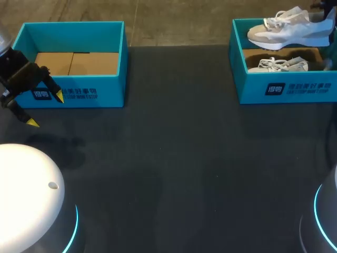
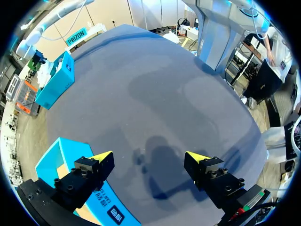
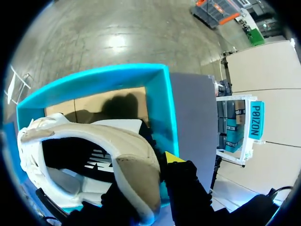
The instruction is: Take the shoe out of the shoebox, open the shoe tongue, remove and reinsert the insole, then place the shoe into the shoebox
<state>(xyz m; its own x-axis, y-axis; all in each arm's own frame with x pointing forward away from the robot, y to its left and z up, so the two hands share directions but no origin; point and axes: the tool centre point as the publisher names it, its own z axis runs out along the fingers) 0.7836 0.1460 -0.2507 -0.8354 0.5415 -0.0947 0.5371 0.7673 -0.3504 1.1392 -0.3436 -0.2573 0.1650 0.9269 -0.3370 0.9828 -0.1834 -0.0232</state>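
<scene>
A white and beige shoe point(image 1: 289, 29) hangs over the back of the right teal shoebox point(image 1: 287, 87). In the right wrist view my right gripper point(image 3: 153, 179) is shut on the heel of that shoe point(image 3: 94, 146), above the shoebox point(image 3: 160, 94); one yellow fingertip point(image 3: 173, 157) shows outside the heel and the other finger is hidden behind the shoe. A second white shoe point(image 1: 279, 65) lies inside the box. My left gripper point(image 1: 46, 109) stands open and empty at the table's left, just in front of the left teal box point(image 1: 73, 89); its fingers point(image 2: 103, 157) are spread wide over bare table.
The left teal box point(image 2: 54, 160) holds only a brown cardboard bottom point(image 1: 79, 63). Dark table surface point(image 1: 174, 158) stretches between the two boxes. The arms' rounded bases point(image 1: 26, 195) stand at the near corners.
</scene>
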